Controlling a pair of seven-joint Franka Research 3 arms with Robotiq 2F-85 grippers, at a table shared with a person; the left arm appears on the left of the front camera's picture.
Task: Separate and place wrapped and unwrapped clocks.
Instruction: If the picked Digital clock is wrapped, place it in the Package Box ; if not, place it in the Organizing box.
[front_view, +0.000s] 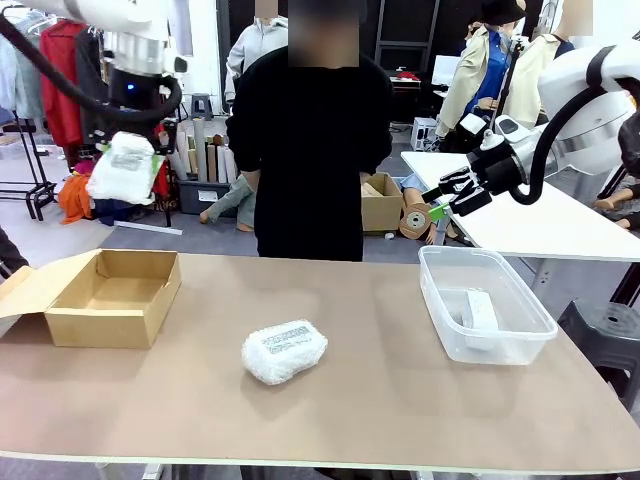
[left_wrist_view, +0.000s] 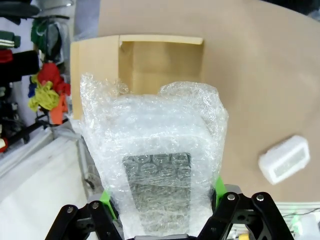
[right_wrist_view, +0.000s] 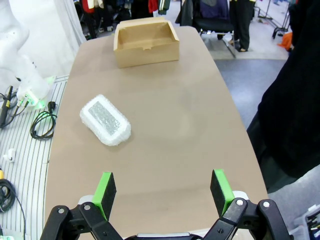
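Holding wrapped clock (left_wrist_view: 155, 135) in left claw (left_wrist_view: 162, 197), cardboard box (left_wrist_view: 160, 60) far below, ahead; risks slipping free, missing it. Right claw (right_wrist_view: 162, 187) wide, empty.

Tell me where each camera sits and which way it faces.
Front view: fixed between the arms, facing across the table at the person; both arms show, left gripper raised holding a wrapped bundle, right gripper open.
Left wrist view: on the left wrist, looking down past its fingers and that bundle at the cardboard box.
Right wrist view: on the right wrist, looking down the table; its open green pads show.
Shared: both wrist views show the box and the second bundle lying on the table.
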